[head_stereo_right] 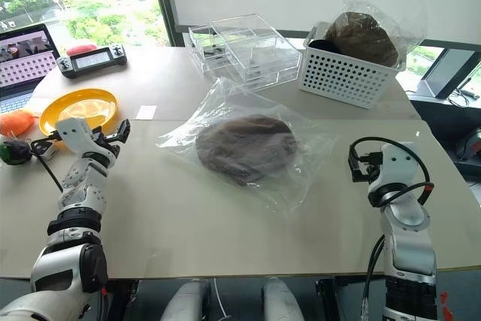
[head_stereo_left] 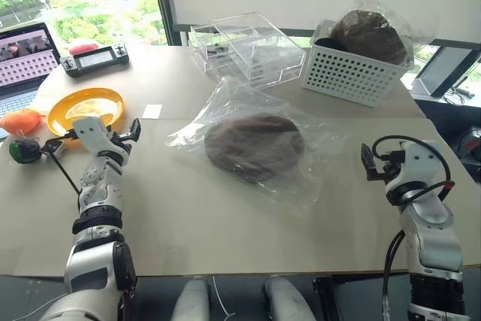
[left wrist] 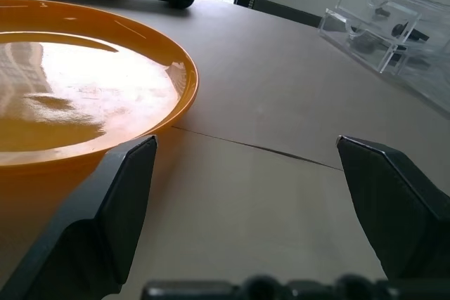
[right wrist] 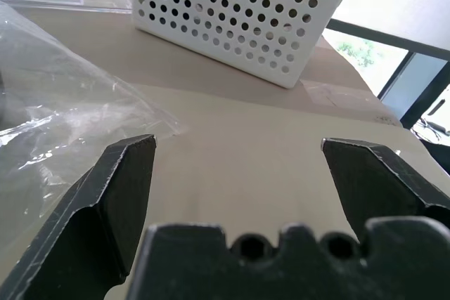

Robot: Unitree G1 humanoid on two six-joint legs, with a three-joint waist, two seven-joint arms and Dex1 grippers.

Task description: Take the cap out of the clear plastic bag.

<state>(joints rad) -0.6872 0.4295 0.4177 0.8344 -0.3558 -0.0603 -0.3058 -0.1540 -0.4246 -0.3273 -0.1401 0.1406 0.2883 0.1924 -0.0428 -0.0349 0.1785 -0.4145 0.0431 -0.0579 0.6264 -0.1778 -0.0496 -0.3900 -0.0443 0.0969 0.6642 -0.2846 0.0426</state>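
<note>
One flat brown cap (head_stereo_left: 254, 146) inside crinkly clear plastic bag (head_stereo_left: 316, 171).

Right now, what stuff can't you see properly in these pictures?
- Where the clear plastic bag opens: head views, crinkled film hides it.
- The cap: its underside lies against the table.
- White basket: inside, another bag with a dark lump covers the contents.
- Laptop: cut off by the picture's edge.
- Left gripper and right gripper: open, fingertips cropped in wrist views.

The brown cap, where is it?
In the left eye view, the cap lies mid-table inside the clear plastic bag, nearer than the white basket.
</note>
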